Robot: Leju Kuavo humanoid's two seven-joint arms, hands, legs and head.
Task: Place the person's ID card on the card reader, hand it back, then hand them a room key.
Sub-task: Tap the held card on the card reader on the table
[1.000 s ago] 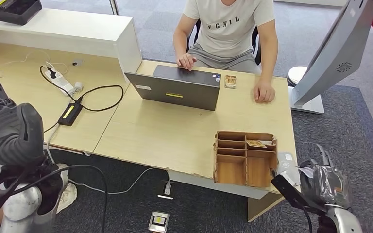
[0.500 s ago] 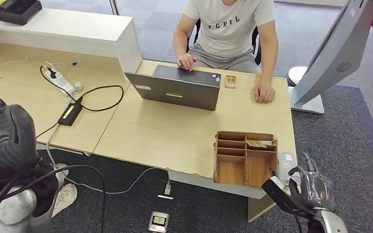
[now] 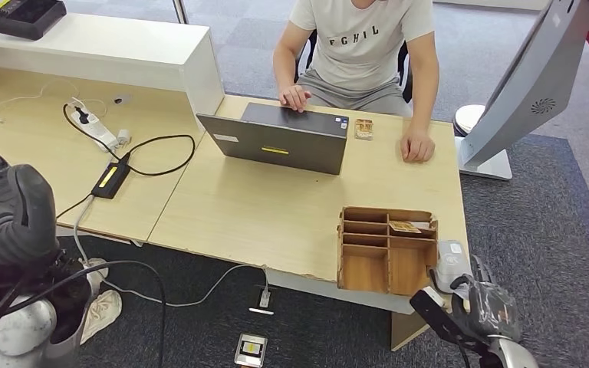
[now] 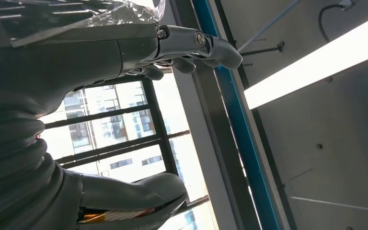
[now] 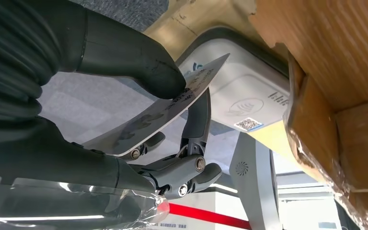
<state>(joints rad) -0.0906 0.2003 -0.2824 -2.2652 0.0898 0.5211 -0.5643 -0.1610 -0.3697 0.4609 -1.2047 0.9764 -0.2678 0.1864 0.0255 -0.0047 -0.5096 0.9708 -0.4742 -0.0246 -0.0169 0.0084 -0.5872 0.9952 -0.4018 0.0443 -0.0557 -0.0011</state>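
Grey carpet is seen under the wooden counter (image 3: pixel 276 215). Up close, the ID card (image 5: pixel 172 105) is pinched by the right hand (image 5: pixel 124 96) just beside the card reader (image 5: pixel 242 96); left hand (image 4: pixel 67 120) is spread, holding nothing.

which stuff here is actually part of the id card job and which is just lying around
Part of the job:
- ID card, pinched in the right hand
- card reader at the desk's near right corner
- wooden organizer holding a card, likely a room key
- person seated opposite

Lying about:
- laptop
- power strip
- black adapter
- left hand, holding nothing
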